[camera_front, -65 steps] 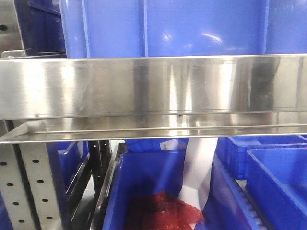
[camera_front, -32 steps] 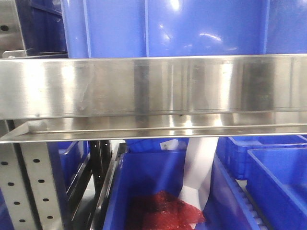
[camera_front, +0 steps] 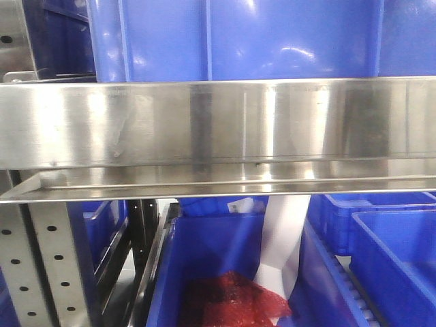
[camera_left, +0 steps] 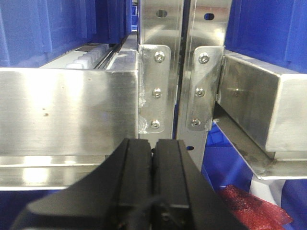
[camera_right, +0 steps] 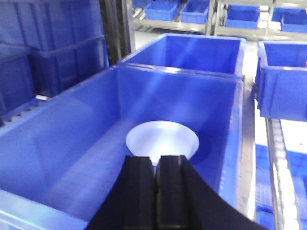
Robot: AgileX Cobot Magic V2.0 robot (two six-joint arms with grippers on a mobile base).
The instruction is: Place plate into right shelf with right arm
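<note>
The plate [camera_right: 162,139], round and pale white, lies low inside a large blue bin [camera_right: 72,143] in the right wrist view and throws a shadow on the bin's right wall. My right gripper [camera_right: 157,159] is shut with nothing in it, short of the plate. The right shelf shows in the front view as a wide brushed-steel rail [camera_front: 204,122] with blue bins above and below. My left gripper [camera_left: 153,142] is shut with nothing in it, just in front of the rack's bolted uprights [camera_left: 156,72].
A red mesh bag [camera_front: 231,300] and a white sheet [camera_front: 283,238] lie in the lower bin. More blue bins [camera_right: 283,81] stand behind and to the right. A perforated upright [camera_front: 48,266] stands at the lower left.
A dark reflection on the right part of the steel rail has faded. Nothing else in the front view has moved.
</note>
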